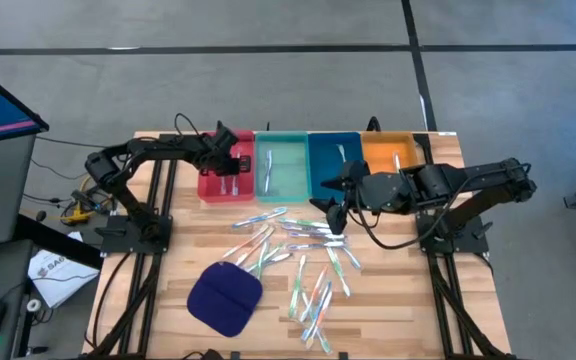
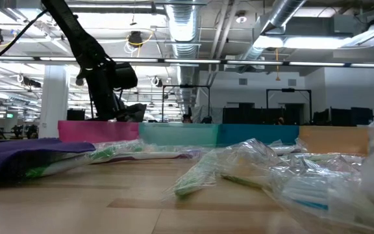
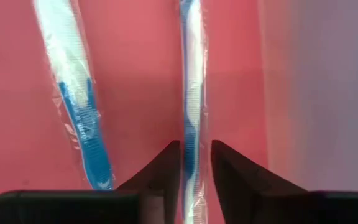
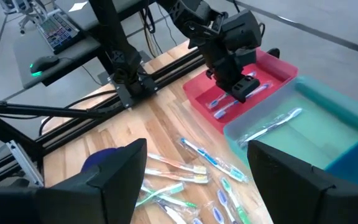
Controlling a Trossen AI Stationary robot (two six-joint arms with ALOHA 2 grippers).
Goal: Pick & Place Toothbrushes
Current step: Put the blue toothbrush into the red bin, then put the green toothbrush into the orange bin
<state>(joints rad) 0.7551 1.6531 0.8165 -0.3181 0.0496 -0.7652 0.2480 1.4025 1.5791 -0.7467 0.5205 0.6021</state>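
My left gripper (image 1: 231, 166) (image 3: 196, 149) points down into the red tray (image 1: 208, 188). It is narrowly open, with one finger on each side of a wrapped blue-and-white toothbrush (image 3: 192, 93) that lies on the tray floor. A second blue toothbrush (image 3: 79, 106) lies beside it. My right gripper (image 1: 334, 202) (image 4: 197, 168) is partly open and hovers over the far end of the loose pile of wrapped toothbrushes (image 1: 303, 255) on the table. One toothbrush (image 1: 269, 170) lies in the teal tray (image 1: 286, 150).
The red tray, teal tray, blue tray (image 1: 330, 150) and orange tray (image 1: 388, 152) stand in a row along the far edge. A dark blue cloth pad (image 1: 225, 297) lies near the front left. Bare wood shows to the right of the pile.
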